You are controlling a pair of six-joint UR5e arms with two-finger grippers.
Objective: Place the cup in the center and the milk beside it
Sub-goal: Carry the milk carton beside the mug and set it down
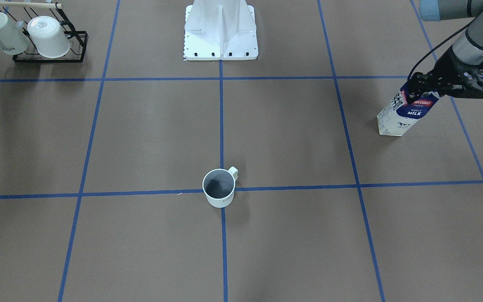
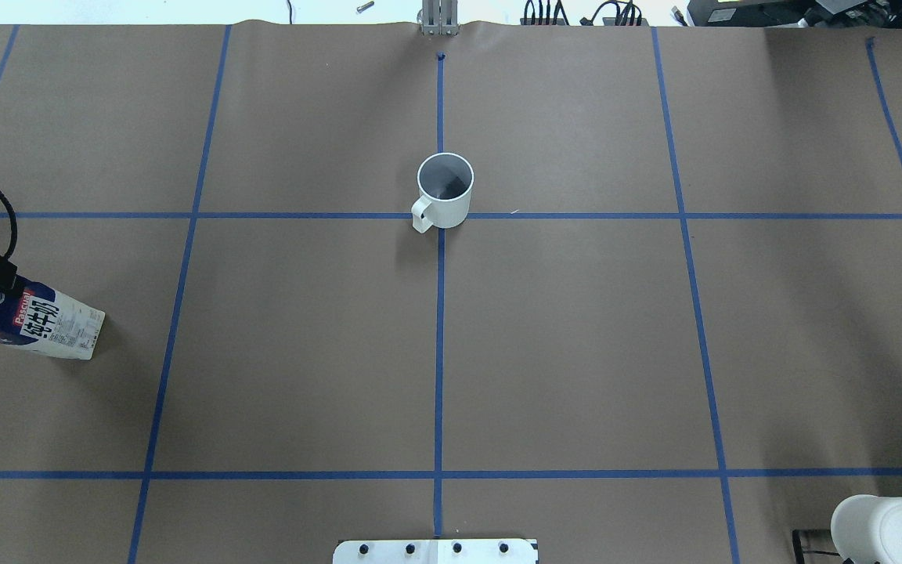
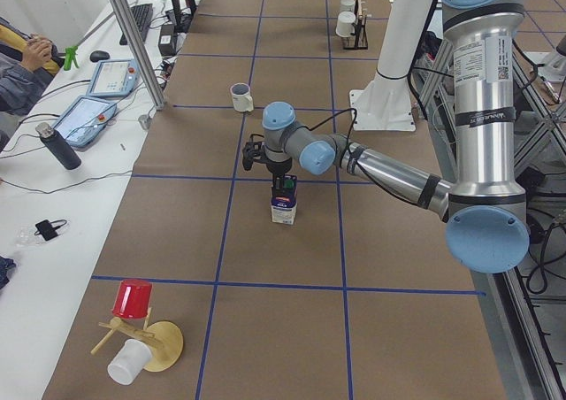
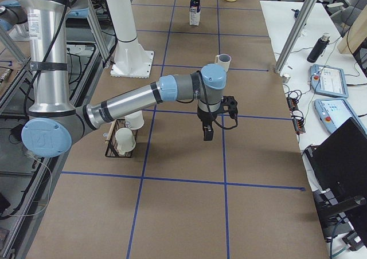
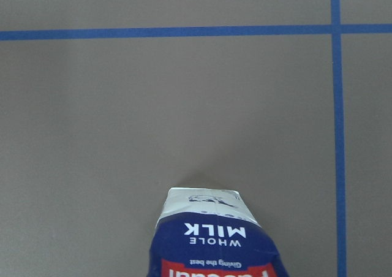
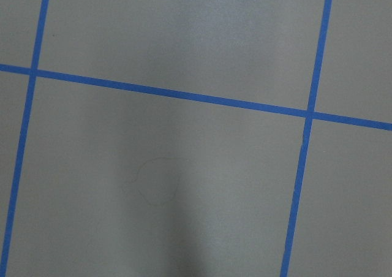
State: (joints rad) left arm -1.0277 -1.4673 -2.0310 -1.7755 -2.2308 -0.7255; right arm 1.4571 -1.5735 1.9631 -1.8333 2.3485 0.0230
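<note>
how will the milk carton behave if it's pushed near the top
The milk looks tall on a narrow base, so a push up high, where the left pincer sits, would likely tip it. Its paperboard walls may dent under a hard squeeze. Weight is unclear: the pictures don't show how full it is.

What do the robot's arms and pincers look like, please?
Both arms are round silver-grey tubes with bulbous joints, light-blue end caps and thin black rings. The left arm carries a small printed label on its upright tube, as does the right arm. The left pincer and the right pincer are black and angular, each with a black cable looping to it.
</note>
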